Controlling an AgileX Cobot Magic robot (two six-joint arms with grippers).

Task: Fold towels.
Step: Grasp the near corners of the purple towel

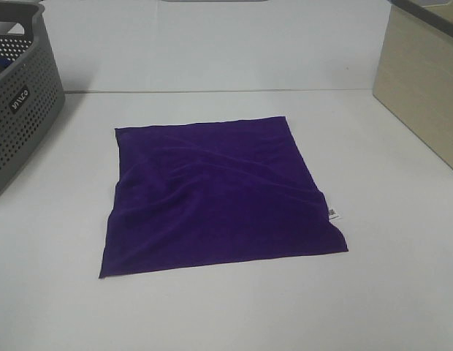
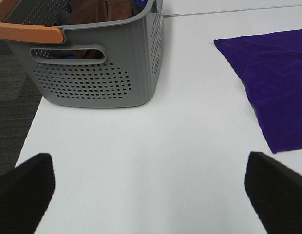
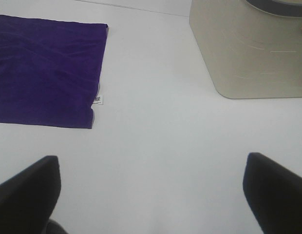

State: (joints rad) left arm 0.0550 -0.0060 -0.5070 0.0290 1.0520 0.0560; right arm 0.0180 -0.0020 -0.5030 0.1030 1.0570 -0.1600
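A deep purple towel (image 1: 219, 196) lies spread flat and slightly wrinkled on the white table, with a small white tag (image 1: 332, 214) at its right edge. It also shows in the left wrist view (image 2: 275, 83) and in the right wrist view (image 3: 44, 73), where the tag (image 3: 97, 100) is visible. My left gripper (image 2: 151, 187) is open and empty over bare table between the basket and the towel. My right gripper (image 3: 151, 187) is open and empty over bare table to the right of the towel. Neither gripper shows in the exterior high view.
A grey perforated basket (image 1: 18, 99) stands at the table's left; in the left wrist view the basket (image 2: 100, 68) has an orange handle and holds brown and blue cloth. A beige bin (image 1: 424, 80) stands at the right, also in the right wrist view (image 3: 253, 48).
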